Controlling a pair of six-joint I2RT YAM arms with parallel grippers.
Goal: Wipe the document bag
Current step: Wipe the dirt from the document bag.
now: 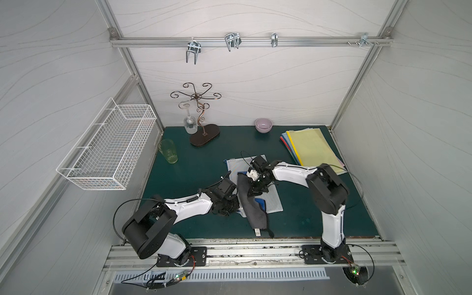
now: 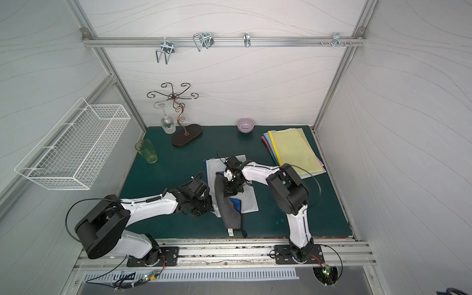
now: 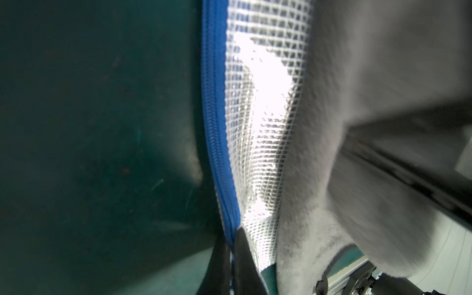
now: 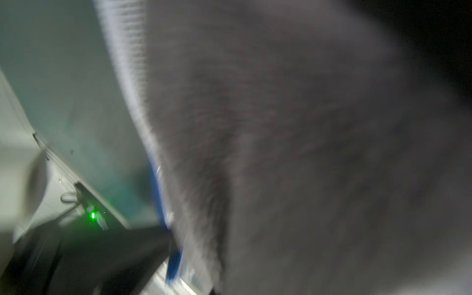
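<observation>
**Fig.** Bimanual cell, top + wrist views.

- **Task item:** find the document bag (image 1: 274,201), a clear mesh pouch w/ a blue zip edge. It lies flat near the centre of the green mat (image 1: 194,178), between the two arms.
- **Cloth:** a grey cloth (image 1: 252,217) is draped across the bag's left half. Its near end overhangs the bag's front edge onto the mat. A small white label shows at that end.
- **L tool:** see the left gripper (image 3: 232,249) in the left wrist view. Its fingers are closed, pinching the bag's blue zip edge. In both top views that grip sits at the bag's near-left corner, just beside the cloth.
- **R tool:** the right gripper (image 1: 253,192) points down over the bag's middle. Its jaws are clamped on the cloth, which bunches up to meet them. The right wrist view is almost all blurred grey fabric, so you can't see the fingertips there.
- **Surroundings:**
  - Stack of folders (image 1: 311,150), yellow on top, at the mat's far-right corner.
  - Pale bowl (image 1: 263,125) at the back edge.
  - Metal stand (image 1: 204,138) w/ an inverted wine glass (image 1: 190,125), back left.
  - Green tumbler (image 1: 168,150) at the left edge.
  - White wire basket (image 1: 107,150) on the left wall.
</observation>
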